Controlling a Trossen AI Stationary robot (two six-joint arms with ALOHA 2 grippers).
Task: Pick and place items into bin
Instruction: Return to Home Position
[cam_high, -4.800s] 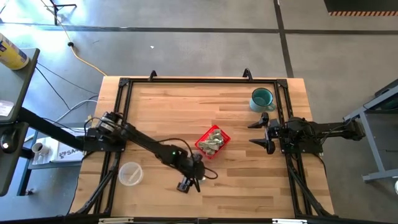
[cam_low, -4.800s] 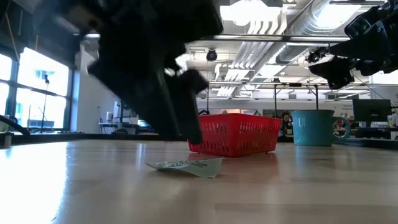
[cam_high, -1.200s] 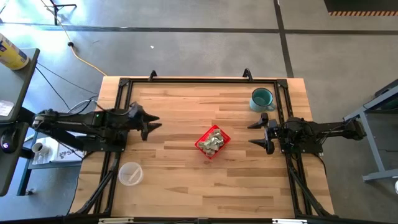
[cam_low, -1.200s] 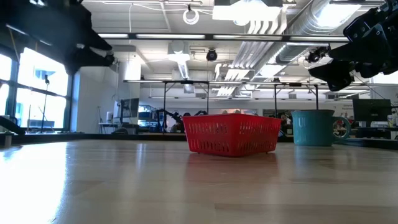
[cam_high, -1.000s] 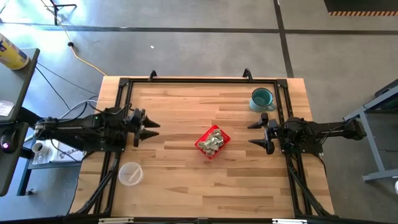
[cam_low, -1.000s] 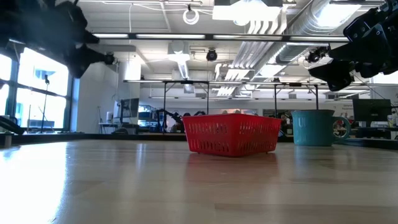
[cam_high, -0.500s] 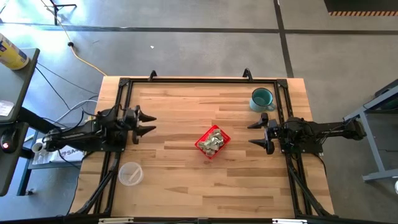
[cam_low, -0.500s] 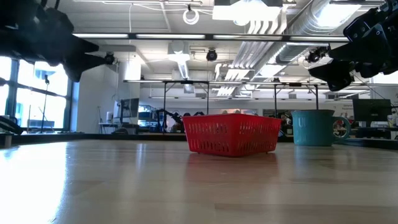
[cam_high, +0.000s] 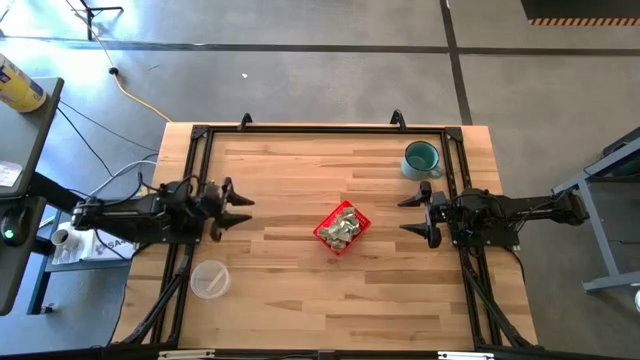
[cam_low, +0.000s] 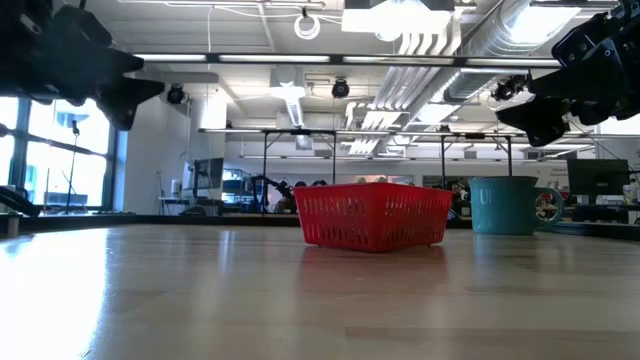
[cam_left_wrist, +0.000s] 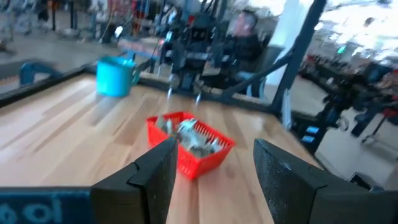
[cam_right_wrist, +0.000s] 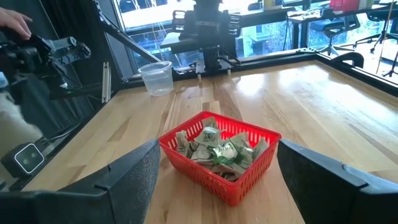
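Observation:
The red mesh basket stands in the middle of the table, holding several pale green-and-white packets; it also shows in the low view and the left wrist view. My left gripper is open and empty above the table's left side, pointing at the basket. My right gripper is open and empty above the table's right side, also facing the basket.
A teal mug stands at the far right. A clear plastic cup stands near the left front corner. A black frame runs round the table's edges. A person shows beyond the table in the left wrist view.
My left gripper has drawn far back and up toward the table's left edge and turned, staying open and empty. The basket and my right gripper have kept still.

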